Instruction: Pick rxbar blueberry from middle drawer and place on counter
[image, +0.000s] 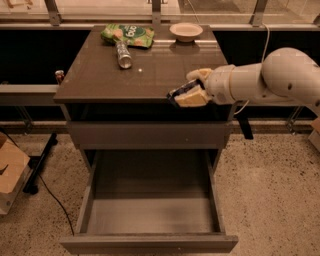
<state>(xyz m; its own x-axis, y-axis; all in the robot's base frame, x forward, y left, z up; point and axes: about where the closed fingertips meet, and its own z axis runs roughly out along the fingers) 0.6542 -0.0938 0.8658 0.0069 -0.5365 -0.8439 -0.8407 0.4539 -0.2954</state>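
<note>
One step left by the look of it: the set-down.

Nearest, below the counter (150, 75) front: drawer (150, 243) pulled fully out, grey floor showing no bar.

Higher, at the counter's front edge and right of centre: gripper (186, 91), reaching in from beyond the counter's right side. Closed down narrow on the bar (181, 91), dark wrapper pinched between one cream finger above and one below. Held about level with the counter top, right at its lip. Cannot tell whether touching the slab. So, as a judgement: pick done, carry nearly done, place not yet done.

Next move calls for a short push inward over the counter, away from the front edge. Then a small drop until the bar lies flat, jaws eased apart, and a clean pull-back without dragging the wrapper. Worth watching the lower finger (190, 100): at about edge height, so liable to catch the counter's lip. Bare slab mid-counter looks roomy enough for the bar.

Farther back on the counter, left of centre: silver can (122, 54) lying on its side, just beside or touching a green bag (127, 35) at the back-left corner. At the counter's back edge, right of centre: shallow bowl (186, 31). All three well apart from the gripper.
</note>
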